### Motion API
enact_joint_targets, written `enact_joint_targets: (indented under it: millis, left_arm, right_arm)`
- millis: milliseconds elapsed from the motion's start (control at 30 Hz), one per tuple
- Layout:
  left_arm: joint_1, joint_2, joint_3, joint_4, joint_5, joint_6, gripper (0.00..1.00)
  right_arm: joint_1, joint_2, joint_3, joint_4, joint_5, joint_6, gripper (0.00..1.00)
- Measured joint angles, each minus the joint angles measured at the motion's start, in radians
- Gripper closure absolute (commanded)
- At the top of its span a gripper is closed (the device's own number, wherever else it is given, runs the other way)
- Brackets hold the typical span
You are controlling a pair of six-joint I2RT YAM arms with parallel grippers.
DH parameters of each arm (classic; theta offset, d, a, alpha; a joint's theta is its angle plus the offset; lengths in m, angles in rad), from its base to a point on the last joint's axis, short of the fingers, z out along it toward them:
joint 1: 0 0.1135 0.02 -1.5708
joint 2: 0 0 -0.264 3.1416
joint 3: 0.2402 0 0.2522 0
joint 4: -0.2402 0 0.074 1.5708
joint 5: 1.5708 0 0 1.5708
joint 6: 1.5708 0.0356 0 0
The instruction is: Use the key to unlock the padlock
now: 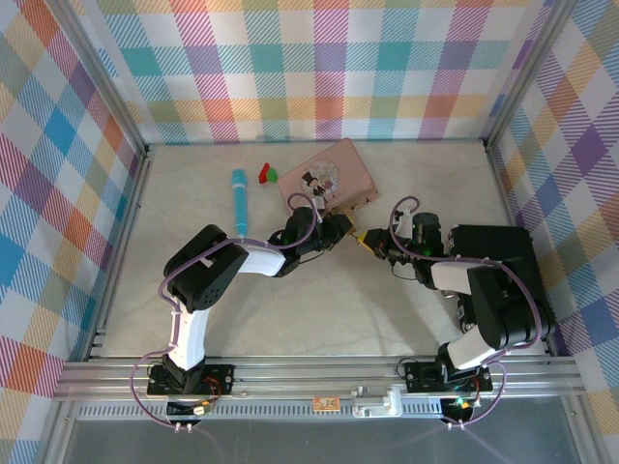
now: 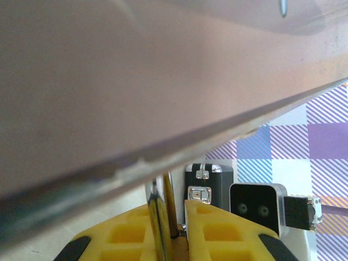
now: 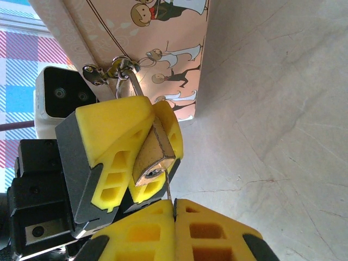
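The small brass padlock (image 3: 154, 155) hangs by its shackle from the hasp of the pink tin box (image 3: 163, 49). My left gripper (image 3: 149, 117) is shut on the padlock's body, with the keyhole end facing my right gripper (image 3: 174, 202). That gripper is shut on the thin key (image 3: 168, 187), whose tip meets the padlock's keyhole. In the left wrist view, the silver shackle (image 2: 159, 215) stands between my left gripper's (image 2: 176, 209) yellow fingers. From above, both grippers meet just below the box (image 1: 327, 174), the left gripper (image 1: 340, 230) facing the right gripper (image 1: 372, 242).
A turquoise pen-like cylinder (image 1: 238, 198) lies left of the box, and a small red and green object (image 1: 267, 174) sits beside it. Checked walls enclose the table on three sides. The box's blurred surface (image 2: 136, 81) looms close before the left wrist camera.
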Motion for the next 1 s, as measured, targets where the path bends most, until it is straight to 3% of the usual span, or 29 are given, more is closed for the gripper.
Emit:
enact_joint_targets:
  millis: [1000]
  left_arm:
    - [0.0, 0.0, -0.013, 0.015, -0.057, 0.003, 1.0]
  right_arm:
    - [0.005, -0.013, -0.038, 0.106, 0.025, 0.06, 1.0]
